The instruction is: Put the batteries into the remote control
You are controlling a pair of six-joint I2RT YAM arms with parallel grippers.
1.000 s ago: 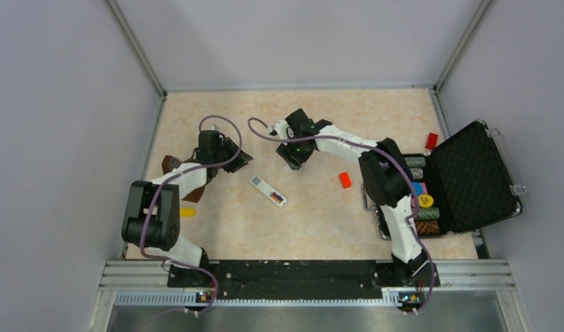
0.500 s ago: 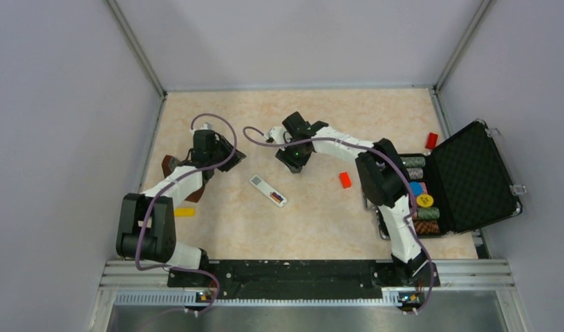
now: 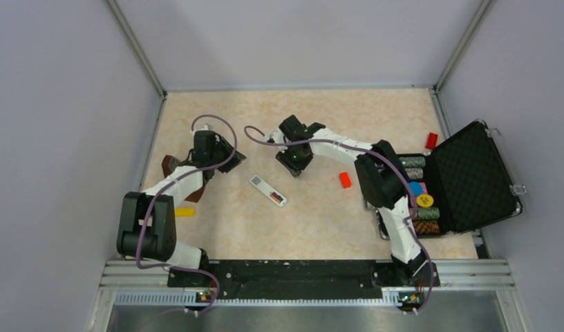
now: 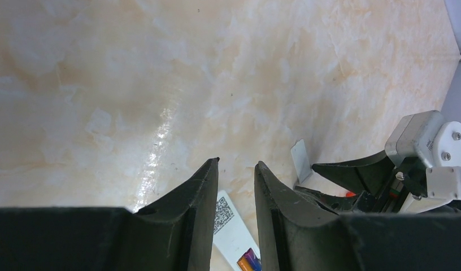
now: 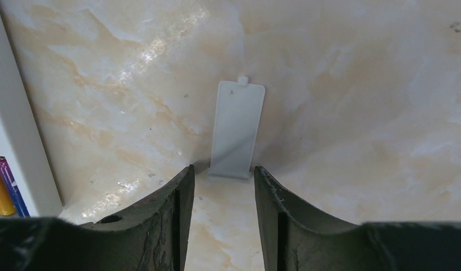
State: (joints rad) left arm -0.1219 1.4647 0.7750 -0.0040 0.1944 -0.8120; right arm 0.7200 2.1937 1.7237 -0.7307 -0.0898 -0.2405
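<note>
Overhead, remote control [image 3: 268, 190] lies at centre of tabletop [image 3: 314, 225], long axis 10-to-4 o'clock. Batteries [image 3: 276, 198], purple and orange, sit side by side in open bay at 4 o'clock end. Left gripper [image 4: 236, 164] at remote's 10 o'clock, jaws slightly parted, empty. Right gripper [image 5: 222, 167] at remote's 1 o'clock, jaws parted, nothing clamped. White cover plate [image 5: 238, 129] stands on end, bottom edge at fingertips. Red block [image 3: 345, 180] at remote's 3 o'clock.

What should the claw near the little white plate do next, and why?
Probably the right claw should creep forward a little and pinch the white plate. The plate stands on end right at the claw's open fingertips. The batteries already sit in the remote control, so the plate looks like the cover that goes on next.
</note>
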